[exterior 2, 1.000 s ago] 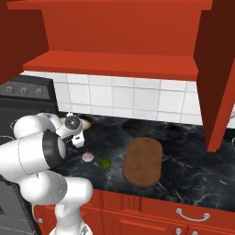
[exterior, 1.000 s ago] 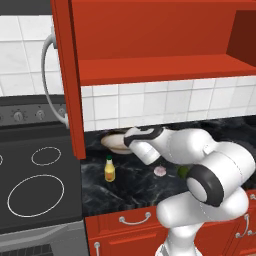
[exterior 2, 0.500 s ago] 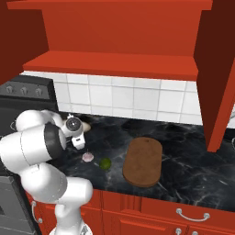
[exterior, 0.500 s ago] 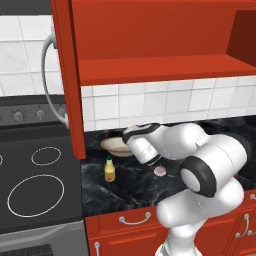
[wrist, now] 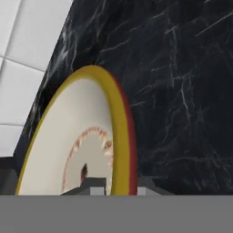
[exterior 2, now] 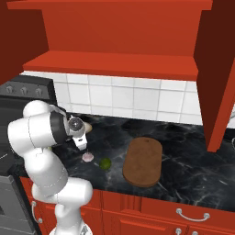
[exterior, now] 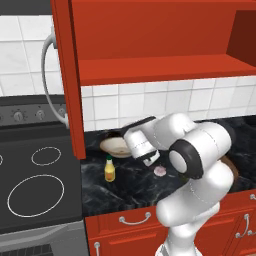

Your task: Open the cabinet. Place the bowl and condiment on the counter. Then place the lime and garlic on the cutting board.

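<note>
The cabinet hangs open with its red shelf bare. The beige bowl rests on the black counter by the tiled wall. My gripper is shut on the bowl's right rim, one fingertip on each side of the edge. In the left base view the gripper sits low beside the bowl. The yellow condiment stands upright in front of the bowl. The garlic and lime lie on the counter left of the brown cutting board.
A dark stovetop with white rings borders the counter on the left. The open left cabinet door hangs over that seam, and the right door juts out at the right. Red drawers run below.
The elbow has swung left and higher while the hand stayed at the bowl's rim. The bowl has shifted slightly; the bottle, garlic and lime have not visibly moved.
</note>
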### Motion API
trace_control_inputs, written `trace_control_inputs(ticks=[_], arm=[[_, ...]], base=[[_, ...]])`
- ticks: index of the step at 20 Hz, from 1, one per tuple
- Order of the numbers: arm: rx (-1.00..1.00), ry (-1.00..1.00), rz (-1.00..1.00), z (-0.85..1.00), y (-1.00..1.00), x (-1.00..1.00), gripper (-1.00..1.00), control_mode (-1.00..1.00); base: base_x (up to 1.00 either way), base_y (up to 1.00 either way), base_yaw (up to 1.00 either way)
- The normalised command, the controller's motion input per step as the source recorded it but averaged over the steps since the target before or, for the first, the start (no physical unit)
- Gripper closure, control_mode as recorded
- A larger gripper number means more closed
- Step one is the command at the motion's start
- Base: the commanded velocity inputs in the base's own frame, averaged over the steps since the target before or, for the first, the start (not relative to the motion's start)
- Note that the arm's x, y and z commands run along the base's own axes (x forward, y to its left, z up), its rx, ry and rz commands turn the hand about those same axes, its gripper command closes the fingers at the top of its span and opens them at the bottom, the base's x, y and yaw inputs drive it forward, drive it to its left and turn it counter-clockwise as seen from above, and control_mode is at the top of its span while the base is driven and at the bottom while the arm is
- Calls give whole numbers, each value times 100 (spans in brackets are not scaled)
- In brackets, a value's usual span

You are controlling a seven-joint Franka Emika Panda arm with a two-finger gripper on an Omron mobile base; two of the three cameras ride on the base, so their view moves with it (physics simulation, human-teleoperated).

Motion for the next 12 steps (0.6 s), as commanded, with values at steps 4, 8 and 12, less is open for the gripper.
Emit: trace_control_inputs(ticks=[4,8,12], arm=[[-6,0,0,-32,15,21,100,-100],[-5,0,0,-31,8,18,100,-100],[-4,0,0,-16,3,4,100,-100]], base=[[0,0,0],[0,0,0],[0,0,0]])
